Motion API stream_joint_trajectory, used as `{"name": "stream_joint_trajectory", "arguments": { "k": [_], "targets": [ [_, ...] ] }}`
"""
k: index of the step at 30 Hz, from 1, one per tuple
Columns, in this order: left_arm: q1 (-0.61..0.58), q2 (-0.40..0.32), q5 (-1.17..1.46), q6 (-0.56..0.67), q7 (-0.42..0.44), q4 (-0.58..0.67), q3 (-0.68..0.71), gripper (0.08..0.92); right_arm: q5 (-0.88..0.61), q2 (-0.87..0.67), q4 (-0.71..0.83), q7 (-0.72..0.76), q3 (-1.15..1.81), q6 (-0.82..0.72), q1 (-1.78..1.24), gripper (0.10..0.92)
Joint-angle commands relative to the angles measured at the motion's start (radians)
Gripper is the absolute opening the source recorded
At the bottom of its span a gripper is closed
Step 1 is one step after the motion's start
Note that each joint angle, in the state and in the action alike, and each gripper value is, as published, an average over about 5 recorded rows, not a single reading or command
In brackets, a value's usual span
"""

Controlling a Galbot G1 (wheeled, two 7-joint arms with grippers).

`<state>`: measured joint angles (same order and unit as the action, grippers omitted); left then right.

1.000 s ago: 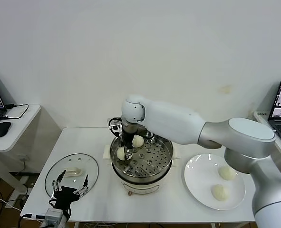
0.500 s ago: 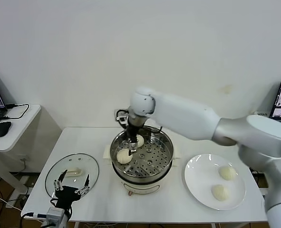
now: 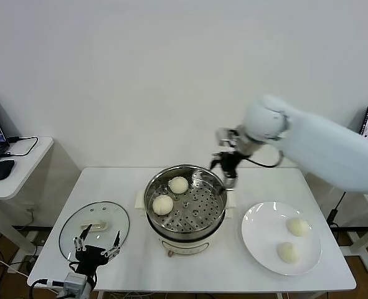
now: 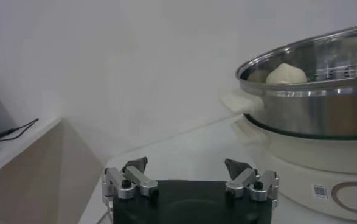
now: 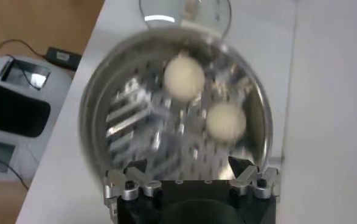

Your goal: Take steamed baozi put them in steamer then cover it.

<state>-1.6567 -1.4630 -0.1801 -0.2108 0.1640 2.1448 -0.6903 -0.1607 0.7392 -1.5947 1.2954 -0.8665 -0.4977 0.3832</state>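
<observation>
Now hovering empty, fingers spread apart: right pincer (image 3: 226, 167) above the right rim of the round shiny stainless-steel steamer (image 3: 199, 228) at desk (image 3: 127, 187) centre. Sitting inside on its perforated tray: two cream-white round baozi (image 3: 162, 204). Lying on the white plate (image 3: 258, 240) toward the right edge: two more. Resting near the front-left corner: clear glass cover (image 3: 118, 218), left pincer (image 3: 97, 248) waiting beside it, spread apart.

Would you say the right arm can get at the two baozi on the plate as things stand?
Probably yes: the right gripper is open and empty above the steamer's right rim, and both baozi lie uncovered on the plate.
</observation>
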Motion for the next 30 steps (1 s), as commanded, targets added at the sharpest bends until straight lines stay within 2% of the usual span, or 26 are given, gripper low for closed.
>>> {"name": "stream_joint_trajectory", "arguments": {
  "k": [1,10,30],
  "targets": [
    [-0.005,-0.002,0.0,-0.001,0.0,0.009,0.005,0.823,0.138,-0.355,-0.158,0.05,0.065,0.133,-0.114,0.823],
    [-0.026,-0.003,-0.007,-0.002,0.0,0.022,0.005,0.823,0.312,-0.371,-0.152,0.052,0.23,0.165,-0.443,0.823],
    [-0.029,-0.004,-0.019,-0.004,0.002,-0.008,0.019,0.823,0.453,-0.324,-0.079,0.015,0.445,0.16,-0.806,0.823]
  ]
}}
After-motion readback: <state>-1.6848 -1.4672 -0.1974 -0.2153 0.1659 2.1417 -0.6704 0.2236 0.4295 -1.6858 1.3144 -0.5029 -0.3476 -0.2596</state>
